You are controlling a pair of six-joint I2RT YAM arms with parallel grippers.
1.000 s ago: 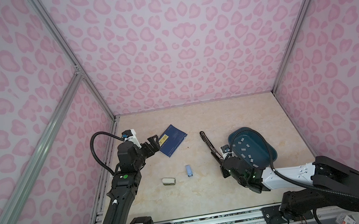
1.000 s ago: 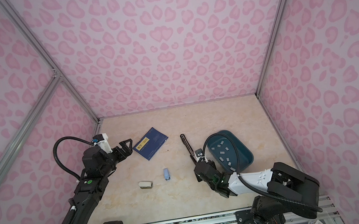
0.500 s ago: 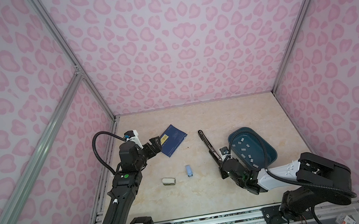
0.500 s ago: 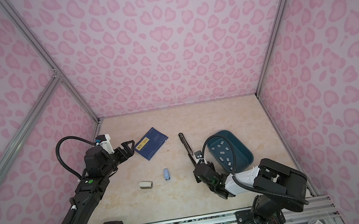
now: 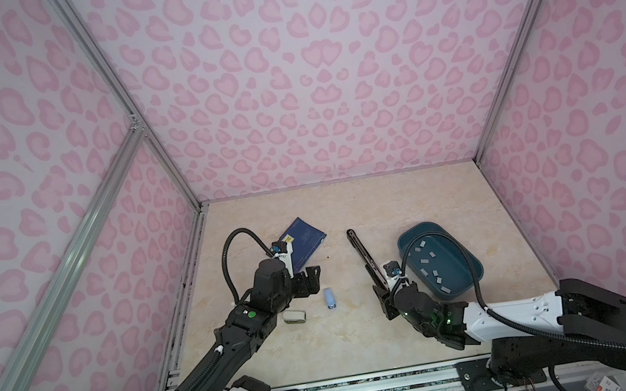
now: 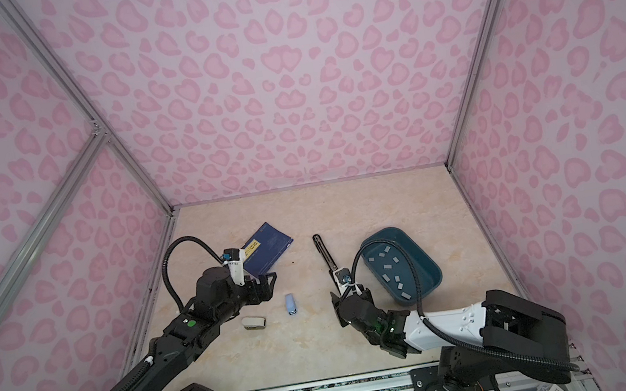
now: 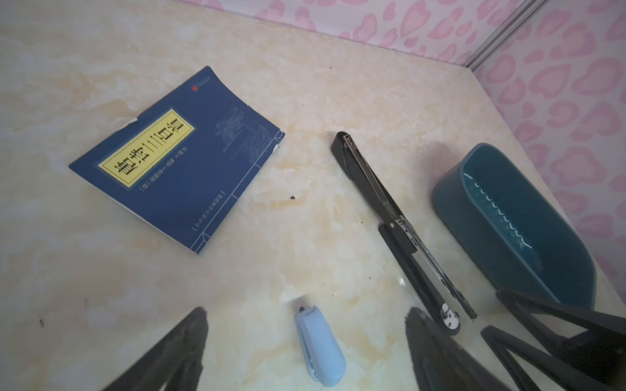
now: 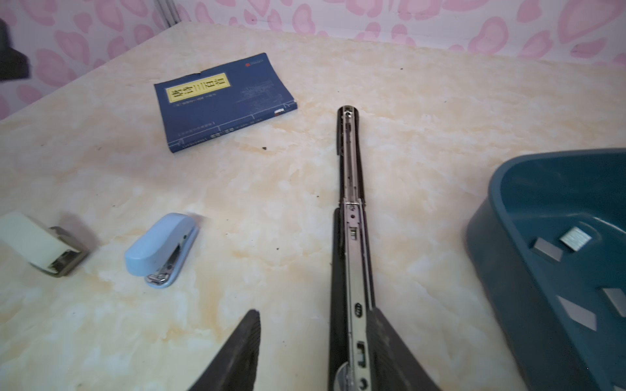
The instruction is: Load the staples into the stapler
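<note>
Staples (image 8: 548, 249) are little flat grey metal strips with a dull shine, lying loose in a round-cornered teal plastic tub (image 8: 501, 264), just beside the long black stapler (image 8: 352, 189). That one lies opened out flat on the glossy beige marble-look tabletop (image 8: 271, 203), silvery rail showing. Right claw (image 8: 315, 311) is partly open around its near end: 1 finger right by the rail, a gap on the other side, gripping nothing. Left claw (image 5: 310, 286) is spread wide and empty, near a smooth pale-blue mini stapler (image 8: 159, 250). A cream mini stapler (image 8: 37, 247) and a matte blue book (image 8: 220, 98) sit nearby.
</note>
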